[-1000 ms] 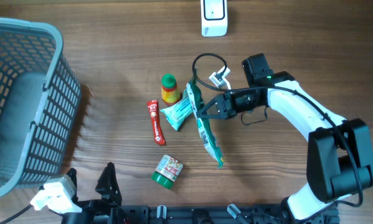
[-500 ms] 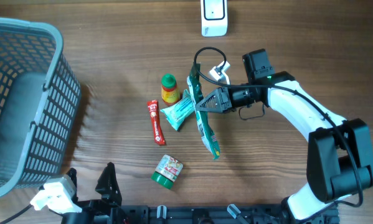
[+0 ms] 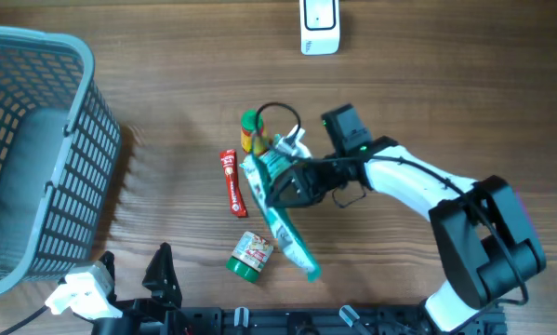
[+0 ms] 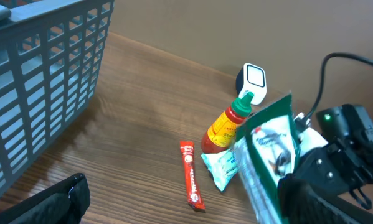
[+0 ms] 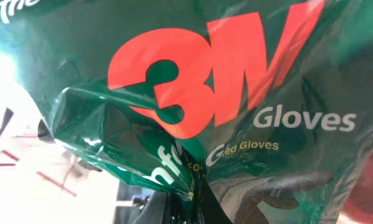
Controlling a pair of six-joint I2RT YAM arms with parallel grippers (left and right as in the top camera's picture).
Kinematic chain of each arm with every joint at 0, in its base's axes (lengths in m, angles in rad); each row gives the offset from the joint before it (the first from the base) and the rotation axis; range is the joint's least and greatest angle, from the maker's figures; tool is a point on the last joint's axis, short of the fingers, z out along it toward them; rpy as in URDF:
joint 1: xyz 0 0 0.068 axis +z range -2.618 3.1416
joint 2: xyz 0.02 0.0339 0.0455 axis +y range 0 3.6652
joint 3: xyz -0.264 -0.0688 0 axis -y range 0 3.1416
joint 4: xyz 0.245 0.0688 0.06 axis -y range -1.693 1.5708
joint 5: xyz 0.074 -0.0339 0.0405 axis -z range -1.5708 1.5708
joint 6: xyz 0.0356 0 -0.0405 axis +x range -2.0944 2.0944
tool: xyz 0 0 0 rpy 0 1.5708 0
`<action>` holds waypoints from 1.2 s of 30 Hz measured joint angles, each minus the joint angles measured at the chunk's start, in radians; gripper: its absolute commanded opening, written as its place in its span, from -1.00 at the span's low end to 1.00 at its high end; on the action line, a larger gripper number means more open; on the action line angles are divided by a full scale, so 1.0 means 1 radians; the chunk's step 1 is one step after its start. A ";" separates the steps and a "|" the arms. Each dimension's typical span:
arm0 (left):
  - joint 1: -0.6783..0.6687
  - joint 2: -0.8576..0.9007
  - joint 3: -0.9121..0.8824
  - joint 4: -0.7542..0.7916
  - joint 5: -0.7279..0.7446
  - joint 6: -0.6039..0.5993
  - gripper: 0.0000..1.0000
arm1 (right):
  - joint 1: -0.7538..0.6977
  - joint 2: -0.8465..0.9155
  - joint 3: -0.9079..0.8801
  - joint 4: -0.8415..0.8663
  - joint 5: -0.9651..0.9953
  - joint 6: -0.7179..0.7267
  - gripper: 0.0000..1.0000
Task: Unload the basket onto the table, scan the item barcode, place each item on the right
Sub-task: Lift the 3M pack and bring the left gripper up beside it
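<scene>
Green glove pack (image 3: 290, 240) has moved. From above, a second ago it hung at 3 o'clock of the little pile. Now the right gripper (image 3: 280, 186) has swung it toward 9 o'clock, so it hangs slanted right over the pile, its low end close to the jar (image 3: 250, 256). The gripper is pinched tight on the pack's middle. The scanner (image 3: 319, 26) sits at 12 o'clock on the table, well apart. I think the pack has not gone to it yet, so no scan is done. The pack must still go up to 12 o'clock with its barcode side facing the scanner. The bottle (image 3: 251, 128) and red stick (image 3: 231, 183) lie just beside the pack and could get bumped. The basket (image 3: 36, 140) fills the 9 o'clock side. The left gripper (image 3: 134, 270) waits at 8 o'clock, fingers spread wide, holding nothing. From the left wrist, the pack stands in front of the bottle, with a pale pouch (image 4: 218, 167) low beside it and the scanner behind at 12 o'clock. From the right wrist, the pack fills the whole view, with a big red "3M" and "Gloves" on it; no barcode shows.
</scene>
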 measured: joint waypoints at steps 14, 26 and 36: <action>0.000 0.000 0.000 0.000 0.000 0.000 1.00 | 0.190 0.000 -0.022 0.045 -0.006 0.018 -0.92; 0.000 0.000 -0.001 0.065 0.041 -0.040 1.00 | 0.005 -0.238 -0.022 0.066 -0.029 0.162 -0.91; 0.000 -0.001 -0.049 0.147 0.292 -0.619 1.00 | -0.122 -0.288 -0.036 0.410 -0.030 0.779 -0.91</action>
